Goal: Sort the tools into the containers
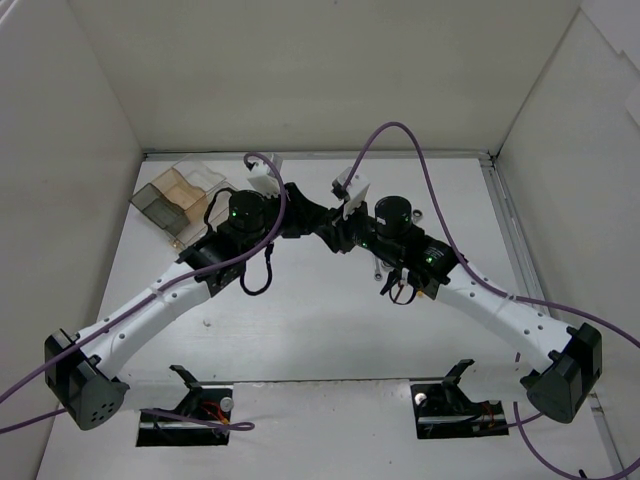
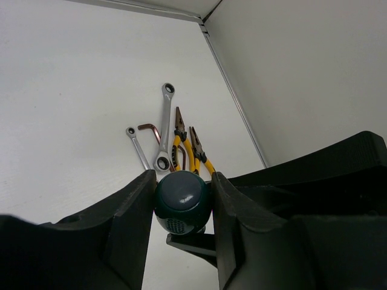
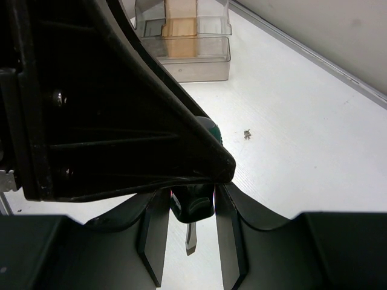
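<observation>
The 2 arms meet over the middle of the white table point(image 1: 330, 330), wrists almost touching, purple cables point(image 1: 400, 128) looping above them. The left gripper point(image 2: 181, 181) is pinching the green-handled screwdriver point(image 2: 181, 204), with both black fingers point(image 2: 136, 208) pressed against the sides of its rounded handle end. In the right wrist view, the right gripper point(image 3: 191, 211) has 1 finger point(image 3: 154, 241) on each side of the tool's green neck, with the flat metal tip just below. The fingers sit very close to it, but it is not clear whether they press on it. The dark body of the left gripper fills most of that view and hides the rest of the tool.

Beyond the handle, the other tools lie close together on the table: a long silver wrench point(image 2: 164, 124), a smaller wrench point(image 2: 138, 147), a brown bent hex key point(image 2: 150, 128) and 2 yellow-handled pliers point(image 2: 181, 148). The clear and brown-tinted containers point(image 1: 180, 195) stand well apart from them, at the far left of the table.
</observation>
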Tool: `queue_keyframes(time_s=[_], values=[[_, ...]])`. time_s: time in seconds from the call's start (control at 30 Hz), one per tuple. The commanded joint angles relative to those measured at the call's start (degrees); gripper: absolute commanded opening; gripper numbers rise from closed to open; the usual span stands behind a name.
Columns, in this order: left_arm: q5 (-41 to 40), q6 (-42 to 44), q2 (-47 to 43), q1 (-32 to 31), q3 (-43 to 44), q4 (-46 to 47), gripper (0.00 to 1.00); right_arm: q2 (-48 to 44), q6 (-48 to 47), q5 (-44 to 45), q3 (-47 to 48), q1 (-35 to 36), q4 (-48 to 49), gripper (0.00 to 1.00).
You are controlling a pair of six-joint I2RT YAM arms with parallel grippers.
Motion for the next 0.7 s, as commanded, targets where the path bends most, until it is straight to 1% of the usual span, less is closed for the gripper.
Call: queue_keyframes(time_s=[0.0,0.03,0.07,0.1,0.13,0.2,0.23,0.27,0.3,0.4,0.57,0.6,0.67], values=[[1.5,-0.5,-0.3,-0.4,0.3,3.5,0.24,-1.5,0.0,-0.8,4.1,0.3,6.9,0.00],[1.7,-0.6,-0.4,-0.4,0.3,3.5,0.18,-1.5,0.3,-0.7,4.1,0.4,7.1,0.00],[1.5,-1.0,-0.5,0.2,0.1,3.5,0.04,-1.6,0.3,-0.8,4.2,0.3,7.1,0.00],[1.4,-1.3,-0.8,0.2,-0.3,3.6,0.00,-1.4,0.4,-0.7,4.2,0.3,7.1,0.00],[1.4,-1.8,-1.1,0.2,-0.6,4.2,0.00,-1.5,0.4,-0.6,4.2,0.6,7.0,0.02],[1.5,-2.2,-2.2,0.7,-2.1,5.7,0.00,-1.5,0.6,-0.5,3.9,0.3,7.1,0.09],[1.4,-2.2,-2.4,0.7,-2.3,5.8,0.00,-1.6,0.9,-0.3,3.7,0.4,7.1,0.22],[0.8,-2.1,-2.8,1.3,-2.6,5.7,0.00,-1.7,0.9,0.0,3.6,0.5,7.1,0.30],[0.6,-1.9,-3.2,1.3,-2.5,5.5,0.00,-1.9,0.9,0.2,3.4,0.6,7.1,0.47],[-0.2,-0.6,-4.3,2.5,-2.6,5.1,0.00,-3.0,0.6,2.4,2.6,0.3,6.7,0.66],[-2.7,3.7,-5.9,7.4,-3.0,5.1,0.00,-7.6,-1.0,5.1,0.1,0.2,4.0,0.75],[-4.7,5.8,-5.9,10.0,-2.9,5.2,0.00,-8.3,-1.0,5.9,0.0,-0.1,3.0,0.75],[-4.2,8.0,-5.1,13.4,-1.9,5.3,0.00,-11.3,-0.5,6.5,-1.4,-1.1,0.6,0.77]])
